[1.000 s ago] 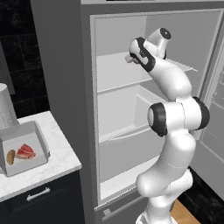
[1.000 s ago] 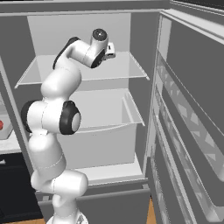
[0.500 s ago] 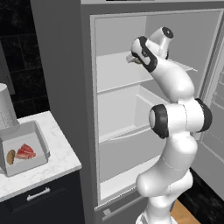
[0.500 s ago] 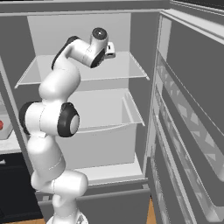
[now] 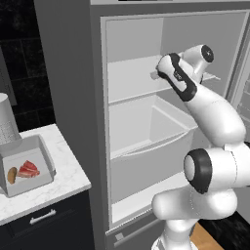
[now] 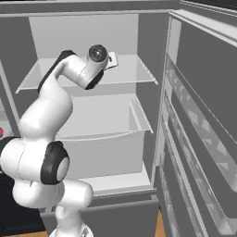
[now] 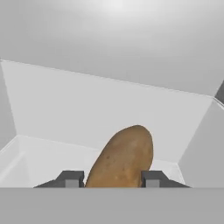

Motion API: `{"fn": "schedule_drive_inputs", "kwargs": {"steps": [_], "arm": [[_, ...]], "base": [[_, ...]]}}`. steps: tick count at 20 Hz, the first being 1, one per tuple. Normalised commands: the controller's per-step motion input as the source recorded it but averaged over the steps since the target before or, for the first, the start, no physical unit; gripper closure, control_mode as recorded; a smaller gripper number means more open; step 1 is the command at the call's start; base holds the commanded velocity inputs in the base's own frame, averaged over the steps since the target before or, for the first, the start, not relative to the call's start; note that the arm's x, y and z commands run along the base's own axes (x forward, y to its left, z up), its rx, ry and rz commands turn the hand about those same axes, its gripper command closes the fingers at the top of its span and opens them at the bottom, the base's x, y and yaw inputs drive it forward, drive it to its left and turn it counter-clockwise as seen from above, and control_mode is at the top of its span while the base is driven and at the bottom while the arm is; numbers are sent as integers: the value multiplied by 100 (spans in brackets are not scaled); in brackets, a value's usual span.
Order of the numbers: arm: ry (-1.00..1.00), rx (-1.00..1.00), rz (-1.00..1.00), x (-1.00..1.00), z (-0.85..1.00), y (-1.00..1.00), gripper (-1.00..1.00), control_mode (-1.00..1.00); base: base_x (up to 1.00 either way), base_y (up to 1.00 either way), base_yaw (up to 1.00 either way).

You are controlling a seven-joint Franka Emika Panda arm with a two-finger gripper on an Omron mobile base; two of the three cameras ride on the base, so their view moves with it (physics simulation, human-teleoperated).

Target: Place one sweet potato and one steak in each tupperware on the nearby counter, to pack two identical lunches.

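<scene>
In the hand view a brown sweet potato (image 7: 122, 157) is held up off the white fridge shelf, between my gripper's (image 7: 111, 178) two dark fingertips, which press on its sides. The gripper is shut on it. From the left base view the hand (image 5: 157, 73) reaches onto the upper fridge shelf. On the counter (image 5: 66, 181) at the left stands a grey tupperware (image 5: 43, 152). Inside it lie a red steak (image 5: 29, 169) and another sweet potato (image 5: 11, 174).
The fridge stands open, with a white drawer (image 5: 146, 141) below the upper shelf (image 6: 129, 74). Its door (image 6: 203, 139) with shelf bins hangs open on the right. A grey canister (image 5: 7, 124) stands behind the tupperware. Dark cabinets with a silver handle (image 5: 43, 217) sit under the counter.
The jaws have closed from wide apart onto the sweet potato. The arm has clearly moved over the upper shelf.
</scene>
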Motion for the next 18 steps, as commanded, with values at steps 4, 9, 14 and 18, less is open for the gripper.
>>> {"fn": "schedule_drive_inputs", "kwargs": {"steps": [4, 9, 14, 18], "arm": [[35, 0, 0, -100, 38, 4, 100, -100], [45, 0, -1, -100, 47, 0, 100, -100], [10, 0, -2, -100, -15, 2, 100, -100], [-6, -2, 0, -100, -67, 11, 100, -100]], "base": [[0, 0, 0], [0, 0, 0], [0, 0, 0], [0, 0, 0]]}}
